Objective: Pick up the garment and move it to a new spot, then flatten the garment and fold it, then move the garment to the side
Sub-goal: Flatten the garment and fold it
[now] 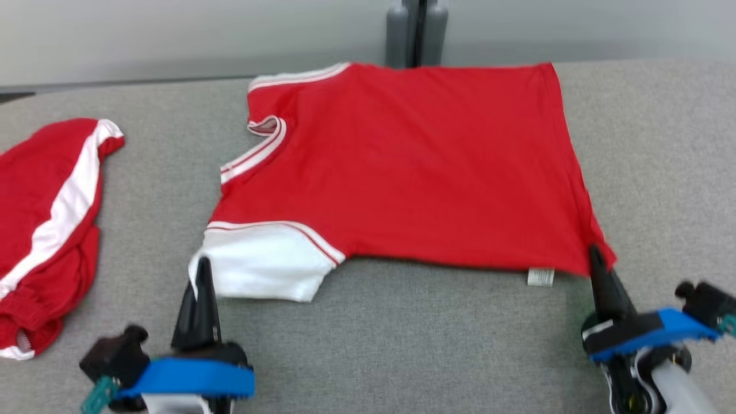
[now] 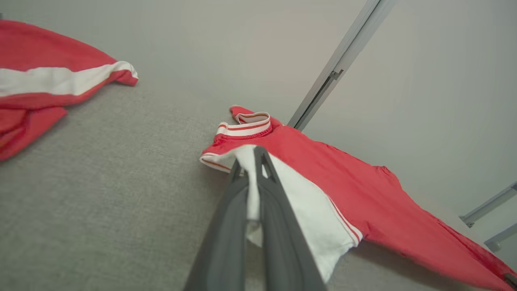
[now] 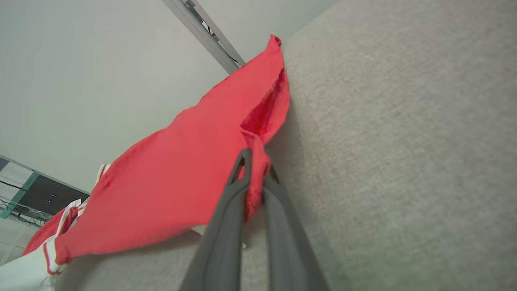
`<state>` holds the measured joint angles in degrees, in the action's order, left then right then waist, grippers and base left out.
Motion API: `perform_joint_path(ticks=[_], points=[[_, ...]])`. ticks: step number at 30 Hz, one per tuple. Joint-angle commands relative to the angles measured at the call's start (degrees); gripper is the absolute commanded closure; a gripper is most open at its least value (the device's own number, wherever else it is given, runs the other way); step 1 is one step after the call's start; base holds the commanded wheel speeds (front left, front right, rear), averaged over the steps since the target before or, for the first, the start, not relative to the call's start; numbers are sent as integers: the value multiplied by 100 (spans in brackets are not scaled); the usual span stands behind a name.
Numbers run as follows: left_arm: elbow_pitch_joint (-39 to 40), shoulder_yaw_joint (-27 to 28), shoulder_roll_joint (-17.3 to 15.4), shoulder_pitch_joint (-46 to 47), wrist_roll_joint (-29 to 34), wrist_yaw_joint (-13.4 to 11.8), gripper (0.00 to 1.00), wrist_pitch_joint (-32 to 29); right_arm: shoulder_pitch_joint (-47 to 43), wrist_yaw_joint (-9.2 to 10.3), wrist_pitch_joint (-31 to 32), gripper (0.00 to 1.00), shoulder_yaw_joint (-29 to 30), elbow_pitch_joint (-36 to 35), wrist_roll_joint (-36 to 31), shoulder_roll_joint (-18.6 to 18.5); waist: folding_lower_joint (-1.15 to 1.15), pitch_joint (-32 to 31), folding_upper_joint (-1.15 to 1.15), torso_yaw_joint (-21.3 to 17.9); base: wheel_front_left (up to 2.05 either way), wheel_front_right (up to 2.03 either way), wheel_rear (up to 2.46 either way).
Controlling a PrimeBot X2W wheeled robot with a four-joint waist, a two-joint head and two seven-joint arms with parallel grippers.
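The garment (image 1: 414, 167) is a red shirt with white sleeves and striped collar, spread across the grey table (image 1: 402, 345), its far edge reaching the table's back edge. My left gripper (image 1: 202, 265) is shut on the near white sleeve (image 1: 264, 267); in the left wrist view the sleeve cloth (image 2: 299, 202) is pinched between the dark fingers (image 2: 274, 210). My right gripper (image 1: 595, 253) is shut on the shirt's near right hem corner; the right wrist view shows red cloth (image 3: 181, 178) caught between its fingers (image 3: 230, 218), the shirt lifted slightly off the table there.
A second red garment with a white stripe (image 1: 46, 230) lies crumpled at the table's left edge. A grey post (image 1: 417, 31) stands behind the table's back edge against a pale wall. A white care label (image 1: 540, 277) hangs at the shirt's near hem.
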<state>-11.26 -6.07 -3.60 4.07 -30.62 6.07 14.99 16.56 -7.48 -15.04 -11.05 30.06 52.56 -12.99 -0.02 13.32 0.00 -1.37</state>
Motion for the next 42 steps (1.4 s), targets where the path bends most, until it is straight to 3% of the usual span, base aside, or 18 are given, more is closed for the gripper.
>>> perform_joint_path(ticks=[1,8,14,30,42], points=[[51,30,-17,-53,14,-21,100,28,-139,-3,-20,100,22,-49,7,-7,2,-58,0,-25,0,0,0],[407,-157,60,-937,-36,-161,100,28,-1174,-3,44,100,285,-540,-139,-25,2,-327,0,105,0,0,0],[453,-310,65,-1015,-47,-195,100,28,-1579,-3,278,100,633,-981,-349,131,2,-382,0,136,0,0,0],[-96,-464,-347,510,122,13,100,-58,-1148,-3,1157,100,1362,-1772,-516,814,2,-118,0,-79,0,0,0],[-1264,-637,-616,2154,151,107,100,-116,-210,-3,1637,100,1562,-1636,-739,965,2,406,0,-234,0,0,0]])
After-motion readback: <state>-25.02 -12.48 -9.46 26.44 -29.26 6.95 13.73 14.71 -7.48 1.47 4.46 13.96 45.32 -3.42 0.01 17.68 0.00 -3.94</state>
